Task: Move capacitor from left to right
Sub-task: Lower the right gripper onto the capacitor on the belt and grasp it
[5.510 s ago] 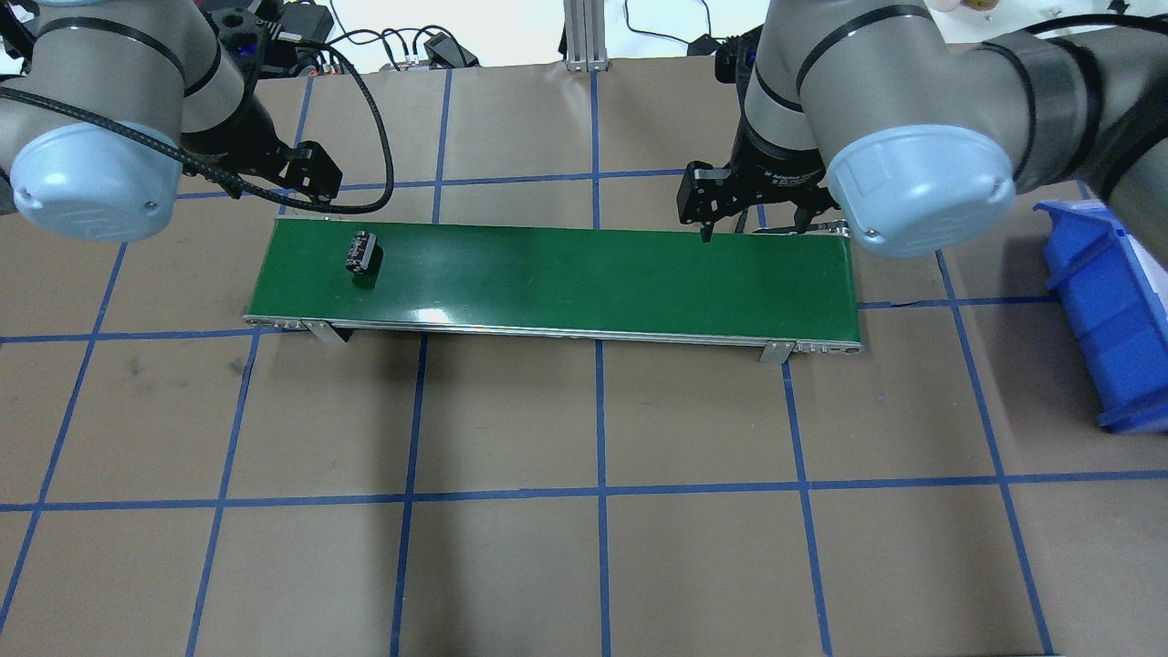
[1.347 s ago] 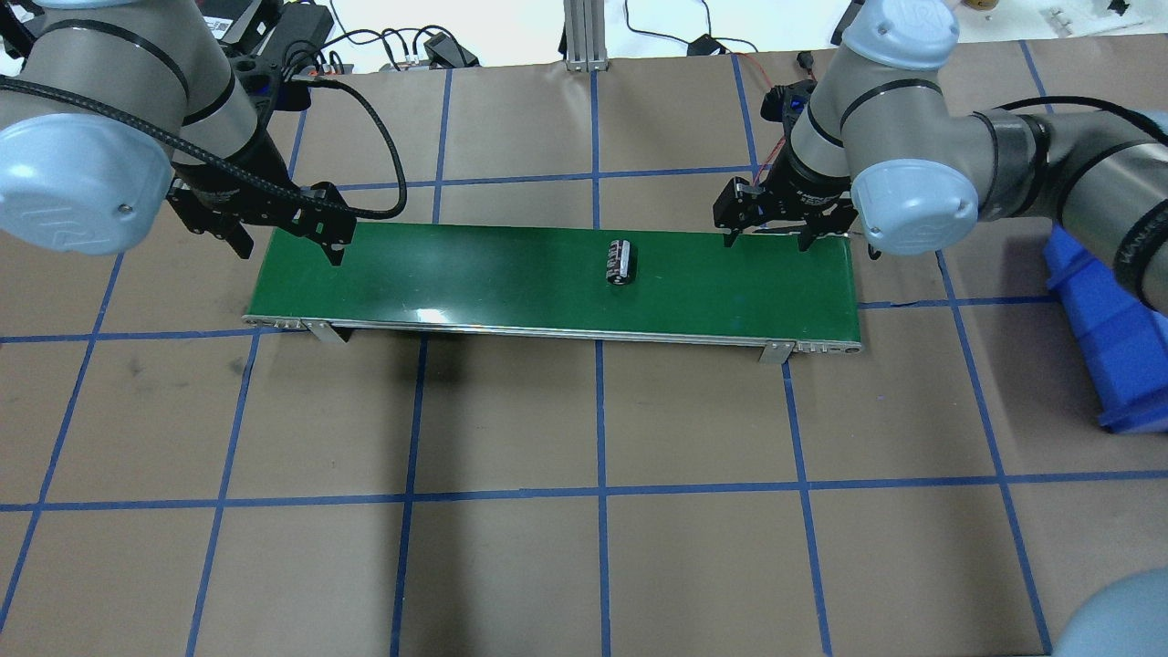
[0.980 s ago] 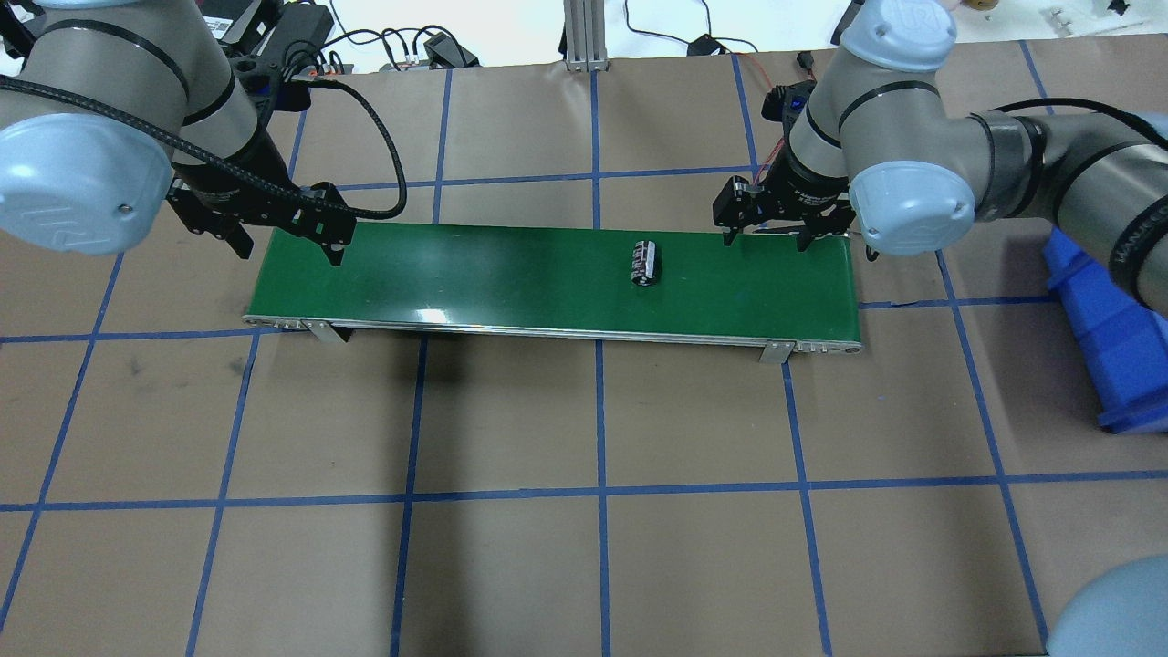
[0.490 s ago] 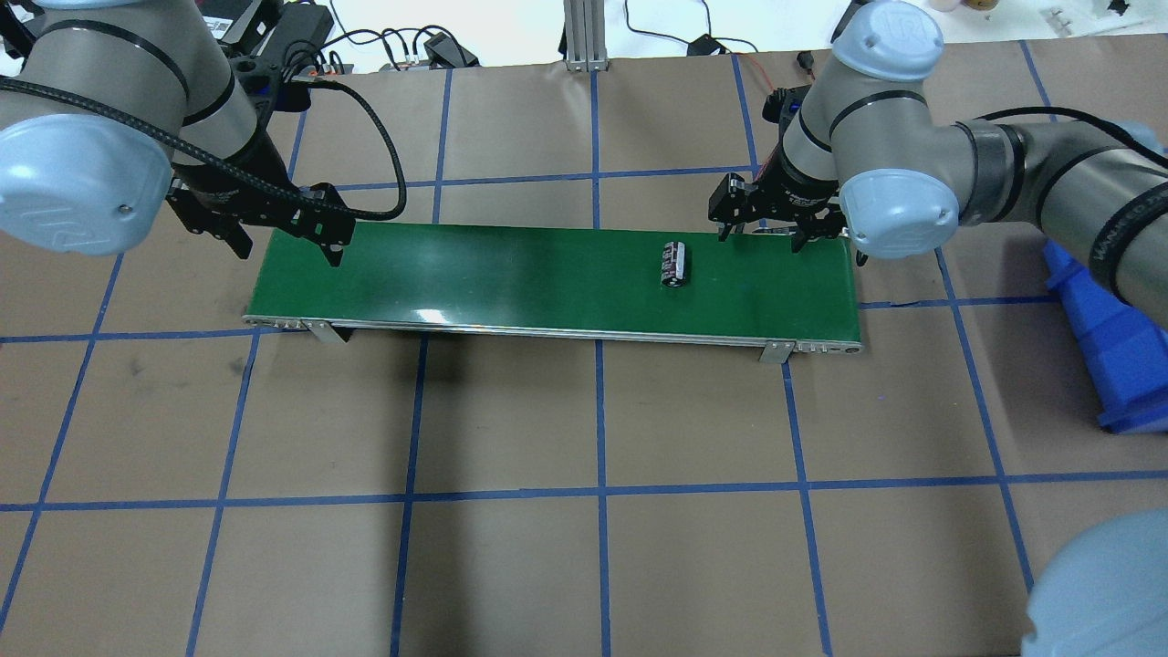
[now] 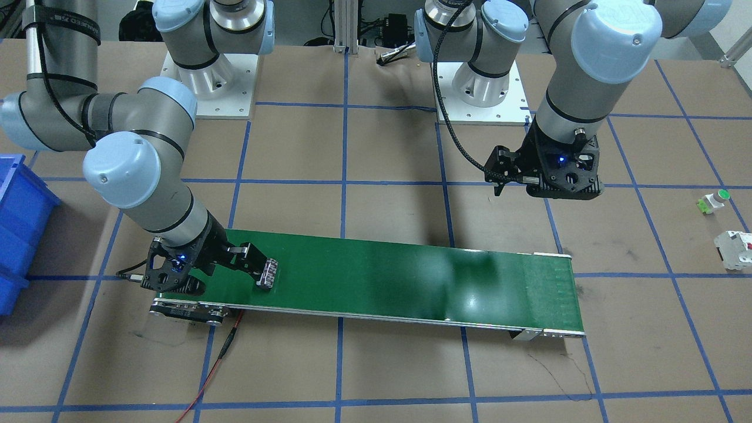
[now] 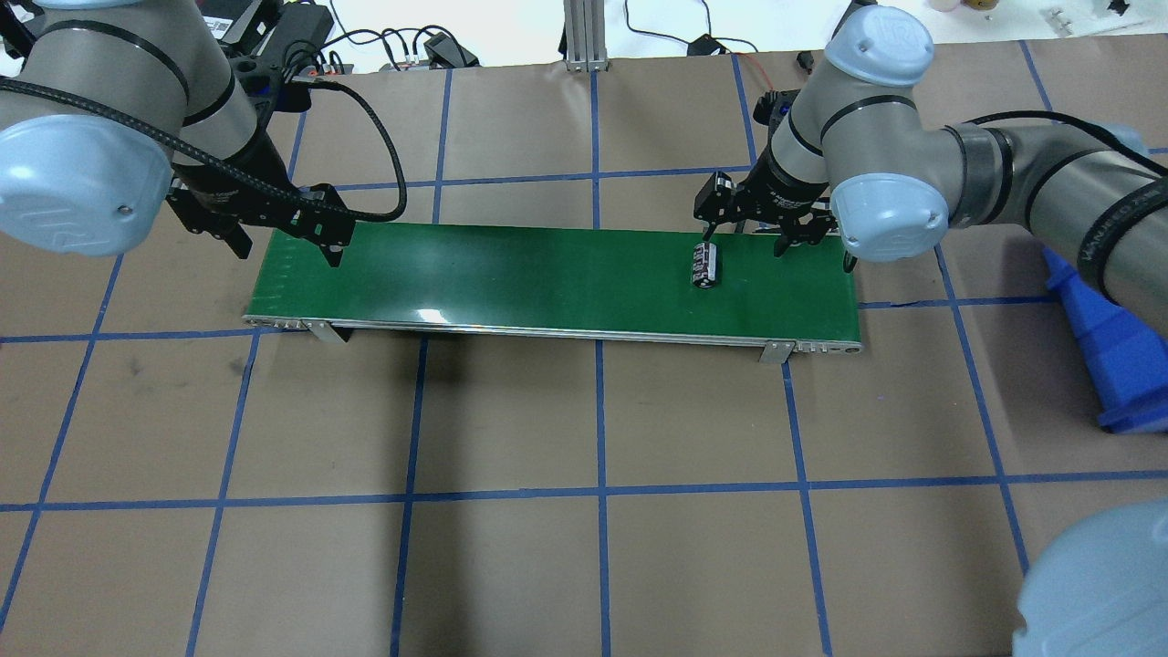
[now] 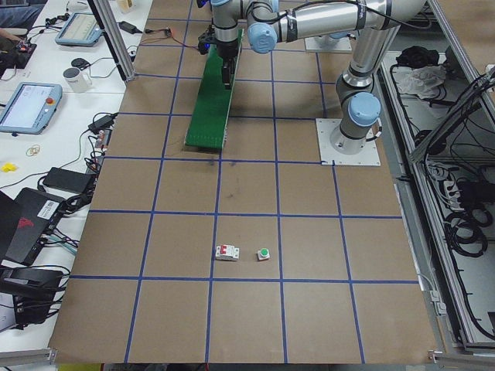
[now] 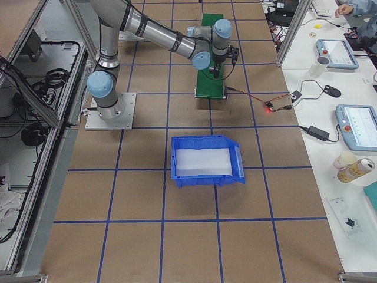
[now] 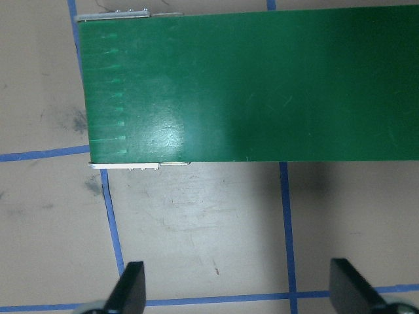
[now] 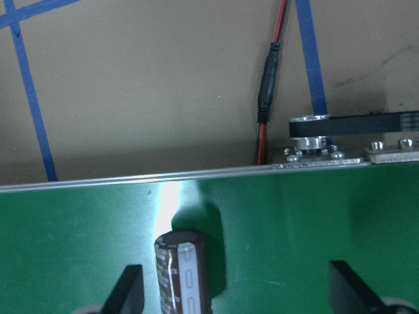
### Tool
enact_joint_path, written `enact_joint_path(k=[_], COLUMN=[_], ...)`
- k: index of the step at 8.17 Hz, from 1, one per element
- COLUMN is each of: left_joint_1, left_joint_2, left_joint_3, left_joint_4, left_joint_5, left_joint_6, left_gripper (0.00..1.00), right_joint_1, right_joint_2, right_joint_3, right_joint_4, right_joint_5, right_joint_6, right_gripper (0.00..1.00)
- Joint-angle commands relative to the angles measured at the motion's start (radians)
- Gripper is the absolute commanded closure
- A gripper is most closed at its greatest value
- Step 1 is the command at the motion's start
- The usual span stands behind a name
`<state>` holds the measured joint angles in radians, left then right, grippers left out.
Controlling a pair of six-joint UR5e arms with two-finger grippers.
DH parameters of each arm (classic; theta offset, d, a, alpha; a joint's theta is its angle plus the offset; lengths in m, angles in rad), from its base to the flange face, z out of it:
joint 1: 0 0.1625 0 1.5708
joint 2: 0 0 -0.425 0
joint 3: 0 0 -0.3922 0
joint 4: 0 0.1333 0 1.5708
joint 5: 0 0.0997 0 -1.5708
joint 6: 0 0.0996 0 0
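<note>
The capacitor (image 6: 704,266), a stubby black cylinder with a pale stripe, lies on its side on the green conveyor belt (image 6: 547,274), near the belt's right end. My right gripper (image 6: 746,242) is open over the belt's far edge. In the right wrist view the capacitor (image 10: 182,271) lies between the open fingers, close to the finger (image 10: 127,291) at that view's left. In the front view the capacitor (image 5: 269,275) sits by a right fingertip. My left gripper (image 6: 290,248) is open and empty at the belt's left end, and its wrist view shows only belt (image 9: 262,85) and paper.
A blue bin (image 6: 1109,347) stands on the table to the right of the belt, also seen in the right view (image 8: 206,159). A white push-button with a green cap (image 5: 715,200) and a white breaker (image 5: 731,242) lie far off on the left. A red-black cable (image 10: 265,98) runs by the belt's end.
The capacitor has ridden the belt from its left part to its right end. My right gripper has come down toward the belt, and the capacitor now lies between its fingers. The left arm has stayed still over the last second.
</note>
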<state>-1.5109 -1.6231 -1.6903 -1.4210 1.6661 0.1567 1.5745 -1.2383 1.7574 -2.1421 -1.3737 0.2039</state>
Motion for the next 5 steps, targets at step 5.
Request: enact_joint_path(k=[5], left_joint_1=[0.000], left_joint_2=[0.002], left_joint_3=[0.000], left_joint_4=[0.001], left_joint_5=[0.001], left_joint_6=[0.003], left_gripper=[0.00], right_joint_1=[0.007], right_joint_2=[0.025], right_joint_3=[0.032], right_joint_4=[0.014], right_joint_5=[-0.143], right_joint_6=[-0.096], right_gripper=[0.45])
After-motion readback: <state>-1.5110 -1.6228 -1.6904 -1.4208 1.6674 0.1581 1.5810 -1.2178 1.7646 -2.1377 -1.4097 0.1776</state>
